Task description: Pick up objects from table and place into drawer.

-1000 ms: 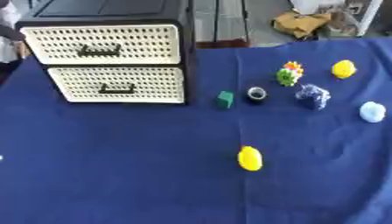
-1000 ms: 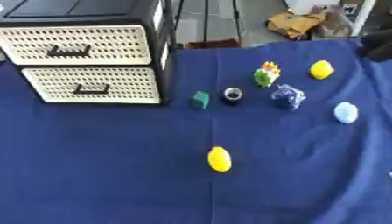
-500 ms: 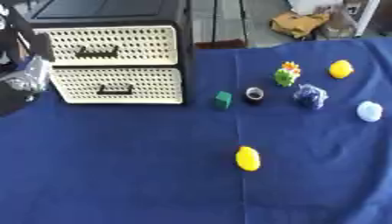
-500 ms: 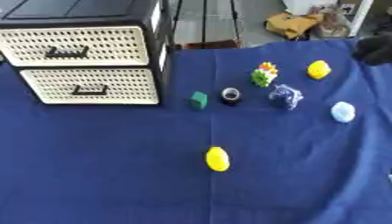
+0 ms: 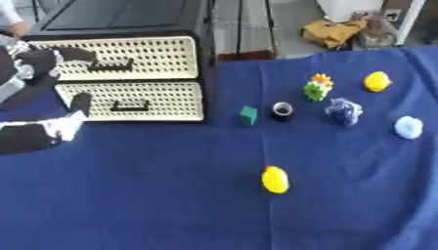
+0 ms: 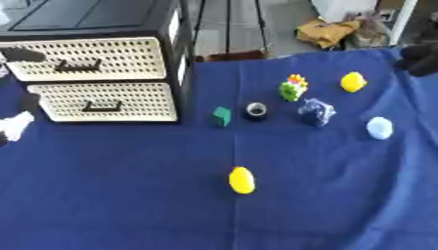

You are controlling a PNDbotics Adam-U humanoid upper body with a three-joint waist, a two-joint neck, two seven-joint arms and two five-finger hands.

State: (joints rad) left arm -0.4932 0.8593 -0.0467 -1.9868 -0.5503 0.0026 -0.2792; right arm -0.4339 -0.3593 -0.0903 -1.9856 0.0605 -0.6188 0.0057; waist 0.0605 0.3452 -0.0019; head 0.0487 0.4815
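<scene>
Blue cloth covers the tabletop point(image 5: 128, 205). Nearest item: yellow oval object point(image 5: 274, 179), alone in the open middle area, well apart from everything else.

Left robot hand point(image 5: 38, 129) is at the left edge, in front of the lower drawer's left end. One finger points up toward the drawer face; the others are blurred, so how far the hand is open: cannot tell. It holds nothing I can see. Another dark finger of the same hand reaches across the left end of the upper drawer.

Next row back, left to right:
- lower drawer point(image 5: 135, 101): cream perforated front, dark handle, shut
- small green block point(image 5: 248, 115), just right of the drawer unit
- black ring-shaped object point(image 5: 282, 110), just beside the block
- dark blue lumpy object point(image 5: 343, 111)
- pale blue round object point(image 5: 409, 127), near the right edge

Behind those: green toy with orange top point(image 5: 317, 87) and a yellow round object point(image 5: 376, 81), near each other.

Upper drawer point(image 5: 128, 57) is also shut, same perforated front. Contents of both drawers are hidden; nothing visible through the holes. Both sit in a black cabinet point(image 5: 128, 19) at far left of the tabletop.

Right robot hand point(image 6: 419, 57): only a dark shape at the right edge in the right eye view, beyond the yellow round object. Fingers: cannot tell.

All seven objects lie on the cloth, none in a drawer.
</scene>
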